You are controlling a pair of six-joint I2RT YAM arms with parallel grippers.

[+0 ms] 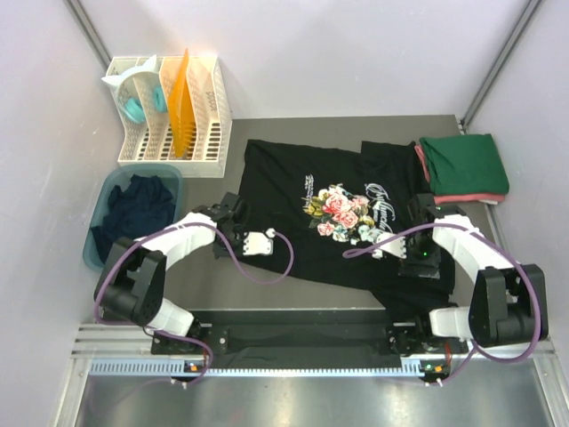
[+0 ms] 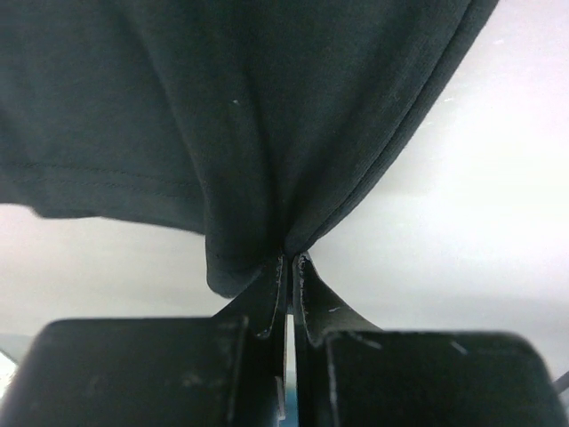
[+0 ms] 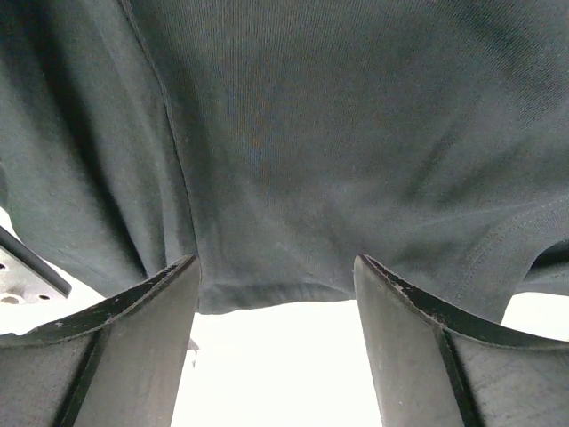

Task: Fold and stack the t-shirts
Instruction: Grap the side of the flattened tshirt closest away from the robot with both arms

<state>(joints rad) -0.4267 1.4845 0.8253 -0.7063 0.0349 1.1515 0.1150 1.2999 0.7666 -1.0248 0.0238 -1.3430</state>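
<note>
While the left jaws pinch shut on the left edge of the black t-shirt (image 1: pixel 284 182), spread flat on the worktop (image 1: pixel 200 285), the right jaws stand wide at its right edge, holding nothing. I judge the fold is being prepared; next, the right jaws must close.

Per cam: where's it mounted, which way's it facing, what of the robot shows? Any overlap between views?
Top external: above and behind the bases, facing down on the grey table; both arms show, flanking the black cloth t-shirt with a floral chest print.
Left wrist: on the left arm, looking along the left gripper, shut on that shirt's edge.
Right wrist: on the right arm, looking between the open fingers of the right gripper at the shirt's hem.
Shared: all three see the same shirt.
</note>
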